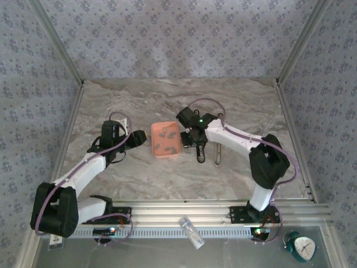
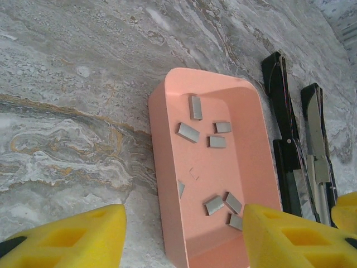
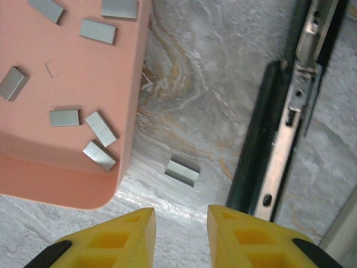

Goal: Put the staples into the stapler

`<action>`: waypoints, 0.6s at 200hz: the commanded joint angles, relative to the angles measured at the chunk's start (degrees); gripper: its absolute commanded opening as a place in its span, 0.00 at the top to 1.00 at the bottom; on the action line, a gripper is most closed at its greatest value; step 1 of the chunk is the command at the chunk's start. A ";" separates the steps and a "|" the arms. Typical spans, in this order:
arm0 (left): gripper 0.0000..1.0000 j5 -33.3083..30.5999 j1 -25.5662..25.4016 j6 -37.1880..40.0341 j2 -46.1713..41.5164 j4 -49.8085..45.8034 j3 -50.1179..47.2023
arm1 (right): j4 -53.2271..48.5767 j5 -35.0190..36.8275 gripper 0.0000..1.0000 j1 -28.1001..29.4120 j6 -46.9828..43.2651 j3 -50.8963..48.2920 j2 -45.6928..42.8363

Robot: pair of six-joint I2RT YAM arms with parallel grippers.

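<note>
Right fingers [image 3: 241, 237], slightly apart and empty, sit just short of one staple strip [image 3: 182, 171] on the tabletop [image 3: 195, 72], between salmon tray [image 3: 50, 181] and opened stapler [image 3: 257, 139]. Left fingers [image 2: 72, 237] stand wide apart at the tray's near end; other staples [image 2: 188, 132] lie ahead inside it.

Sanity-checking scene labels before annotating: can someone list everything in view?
tray: one, salmon-orange, mid-table, left of the stapler
staples: about eight strips, dark grey, in the tray
loose strip: one, dark grey, on the table between tray and stapler
stapler: one, black with a metal channel, opened flat, right of the tray
table: one, grey marble
vial: one, clear, on the near rail
clock: one, teal, near right corner
left gripper: yellow fingers, open, left of the tray, facing it
right gripper: yellow fingers, slightly open, empty, just short of the loose strip
</note>
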 commanded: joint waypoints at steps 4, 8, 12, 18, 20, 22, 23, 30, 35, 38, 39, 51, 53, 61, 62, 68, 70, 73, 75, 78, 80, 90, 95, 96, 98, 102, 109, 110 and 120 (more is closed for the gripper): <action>0.43 -1.20 -0.46 0.70 -0.28 -1.13 1.44 | -5.85 -1.31 0.70 -0.02 -4.31 4.07 6.02; 0.43 -1.33 -0.44 0.68 -0.41 -1.21 1.42 | -6.05 -1.13 0.70 -0.02 -4.32 4.51 6.69; 0.43 -1.38 -0.44 0.67 -0.55 -1.25 1.42 | -6.18 -1.02 0.71 -0.07 -4.32 4.89 7.27; 0.43 -1.46 -0.44 0.67 -0.68 -1.39 1.34 | -6.28 -0.93 0.71 -0.15 -4.39 5.42 8.16; 0.43 -1.50 -0.44 0.72 -0.73 -1.44 1.33 | -6.35 -0.95 0.71 -0.17 -4.42 5.59 8.42; 0.43 -1.57 -0.44 0.75 -0.77 -1.52 1.31 | -6.34 -0.91 0.71 -0.17 -4.45 5.72 8.71; 0.43 -1.59 -0.44 0.76 -0.77 -1.54 1.32 | -6.36 -0.85 0.71 -0.23 -4.42 5.83 8.82; 0.43 -1.68 -0.44 0.85 -0.94 -1.64 1.29 | -6.37 -0.92 0.71 -0.33 -4.40 6.31 9.70; 0.43 -1.77 -0.47 0.93 -1.05 -1.74 1.33 | -6.30 -0.97 0.71 -0.31 -4.51 6.68 10.32; 0.43 -1.84 -0.44 0.98 -1.11 -1.81 1.27 | -6.24 -1.11 0.71 -0.37 -4.56 6.85 10.67; 0.43 -1.85 -0.44 1.00 -1.12 -1.87 1.30 | -6.26 -1.17 0.71 -0.37 -4.57 6.92 10.76; 0.43 -1.95 -0.43 1.28 -1.22 -2.05 1.32 | -5.67 -1.44 0.71 -0.28 -4.67 7.57 11.85; 0.43 -1.95 -0.43 1.29 -1.22 -2.15 1.28 | -5.60 -1.52 0.71 -0.29 -4.66 7.65 12.00; 0.43 -2.10 -0.44 1.31 -1.22 -2.21 1.31 | -4.97 -1.85 0.71 -0.06 -4.66 7.94 12.50; 0.43 -2.07 -0.44 1.30 -1.22 -2.20 1.32 | -4.88 -1.93 0.71 -0.04 -4.71 8.00 12.56; 0.43 -2.09 -0.44 1.29 -1.22 -2.27 1.33 | -4.07 -2.00 0.71 0.12 -4.88 8.26 12.79; 0.43 -2.10 -0.44 1.29 -1.28 -2.27 1.31 | -3.84 -2.01 0.71 0.25 -4.98 8.30 12.81; 0.43 -2.12 -0.39 1.29 -1.23 -2.28 1.37 | -3.57 -2.01 0.71 0.31 -5.12 8.39 12.87; 0.43 -2.10 -0.43 1.29 -1.22 -2.30 1.32 | -3.45 -2.06 0.71 0.39 -5.24 8.47 12.88; 0.43 -2.12 -0.41 1.29 -1.22 -2.23 1.32 | -3.09 -2.13 0.71 0.53 -5.54 8.61 12.88; 0.43 -2.12 -0.43 1.33 -1.22 -2.24 1.33 | -2.87 -2.28 0.71 0.69 -5.72 8.70 12.88; 0.43 -2.22 -0.44 1.20 -1.14 -2.19 1.33 | -1.77 -3.03 0.71 1.13 -6.53 9.01 12.88; 0.43 -2.20 -0.44 1.12 -1.13 -2.12 1.28 | -1.09 -3.47 0.70 1.50 -7.09 9.25 12.92; 0.43 -2.21 -0.44 1.12 -1.09 -2.11 1.26 | -1.09 -3.47 0.70 1.50 -7.09 9.25 12.92; 0.43 -2.15 -0.44 1.12 -1.05 -2.10 1.31 | -0.83 -3.57 0.70 1.65 -7.34 9.34 12.91; 0.43 -2.15 -0.44 1.11 -1.04 -2.06 1.30 | -0.59 -3.73 0.69 1.97 -7.78 9.49 13.01; 0.43 -2.10 -0.44 1.07 -0.98 -2.01 1.30 | -0.25 -4.12 0.69 2.29 -8.34 9.80 13.25; 0.43 -2.07 -0.44 1.09 -0.97 -2.01 1.27 | -0.23 -4.21 0.69 2.36 -8.39 9.89 13.28; 0.43 -2.04 -0.44 1.12 -0.93 -2.00 1.24 | -1.14 -5.46 0.67 2.74 -9.34 10.69 13.92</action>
